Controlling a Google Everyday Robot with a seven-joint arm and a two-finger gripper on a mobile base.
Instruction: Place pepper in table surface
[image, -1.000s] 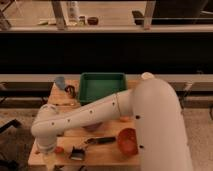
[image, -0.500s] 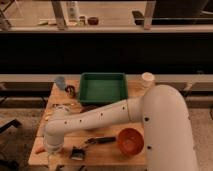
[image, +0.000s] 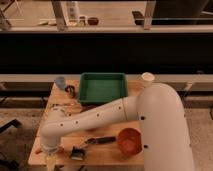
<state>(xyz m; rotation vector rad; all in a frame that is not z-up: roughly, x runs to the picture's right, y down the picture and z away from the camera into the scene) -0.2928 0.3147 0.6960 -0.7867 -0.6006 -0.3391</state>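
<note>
The arm (image: 95, 117) stretches low across the tabletop (image: 107, 156), and the tool (image: 50, 156) hangs at the front-left corner, pointing down, right by the edge. The tool looks open, with nothing clamped in it. Just beside the wrist a sliver of orange-red peeks out. That is the pepper (image: 60, 149), and it seems to lie on the wood, half hidden by the arm. By my read the pick is still to come.

What could spoil it? The pepper sits close to the front edge and it is slim and curved, so a nudge from a finger on the way down could roll it off the tabletop. A sideways approach would be riskier than a straight descent.

The arm also passes just over the black-handled brush (image: 95, 142), with the orange bowl (image: 130, 141) beside it, and a low swing back could drag either one. The green tray (image: 102, 88) sits farther back, well apart from the tool.
</note>
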